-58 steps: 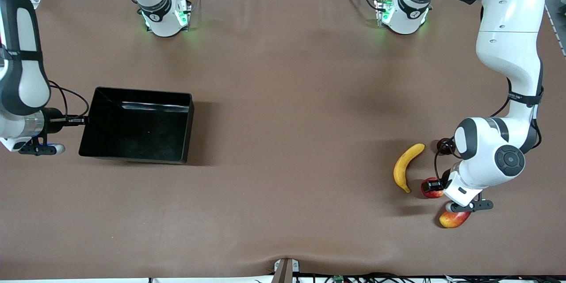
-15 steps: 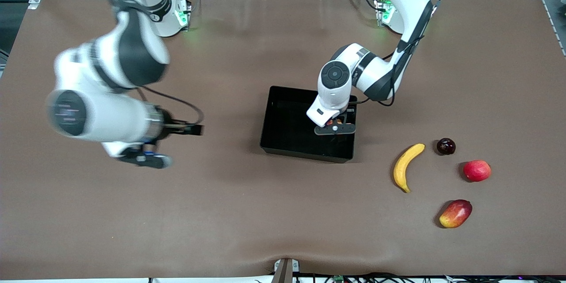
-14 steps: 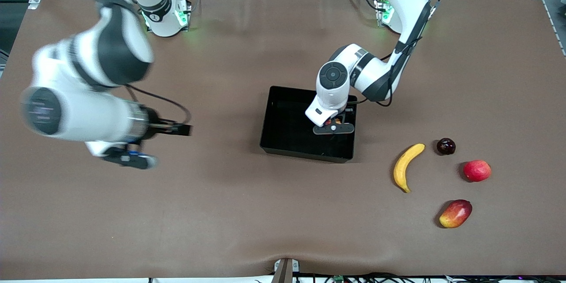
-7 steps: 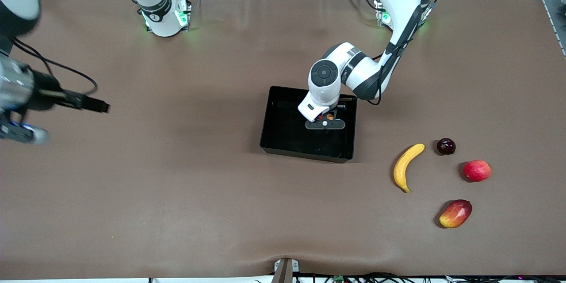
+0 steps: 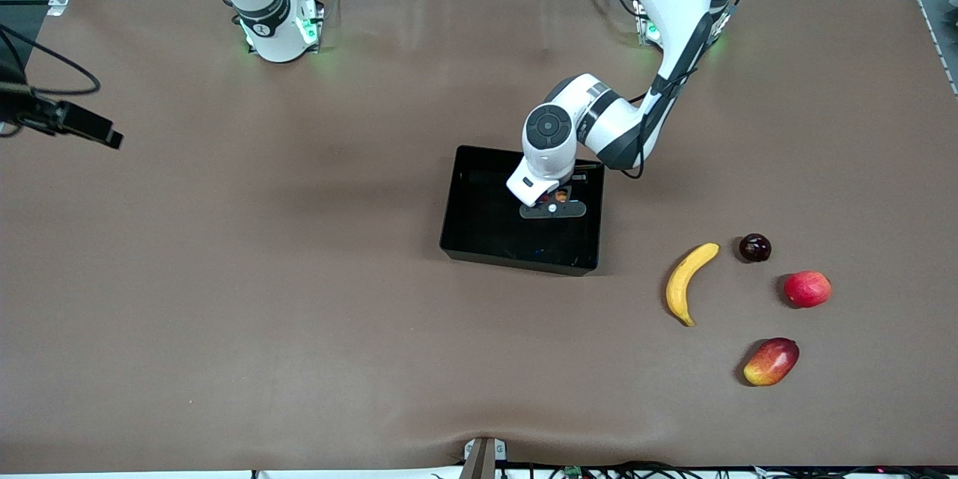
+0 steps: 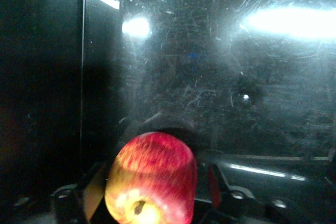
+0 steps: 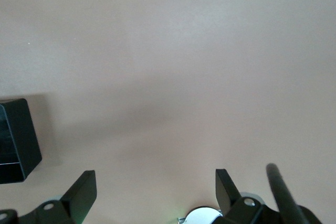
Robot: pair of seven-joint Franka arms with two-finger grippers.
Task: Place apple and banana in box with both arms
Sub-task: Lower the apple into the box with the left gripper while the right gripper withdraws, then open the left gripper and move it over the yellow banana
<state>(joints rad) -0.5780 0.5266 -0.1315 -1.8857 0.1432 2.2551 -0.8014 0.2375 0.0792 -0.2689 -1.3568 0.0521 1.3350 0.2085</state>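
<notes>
The black box (image 5: 483, 228) sits mid-table. My left gripper (image 5: 557, 199) hangs inside it, low over its scratched floor (image 6: 236, 103), close to the wall toward the left arm's end. The apple (image 6: 152, 177), red with a yellow stem dimple, is between the open fingers (image 6: 214, 183), with a dark gap on each side. The banana (image 5: 687, 283) lies on the table between the box and the left arm's end, nearer the front camera. My right gripper (image 7: 155, 179) is open and empty over bare table, with a corner of the box (image 7: 16, 140) in its view.
Beside the banana lie a dark plum (image 5: 754, 248), a pinkish-red round fruit (image 5: 807, 289) and a red-yellow mango (image 5: 771, 361). The arm bases (image 5: 278, 30) (image 5: 662, 22) stand along the table's back edge. Only the white base, the lower arm and a black wrist part (image 5: 82, 126) of the right arm show in the front view.
The left gripper carried the apple from the fruit group into the box, and its fingers have just spread off it. The right arm swung away from the box toward its own end.
</notes>
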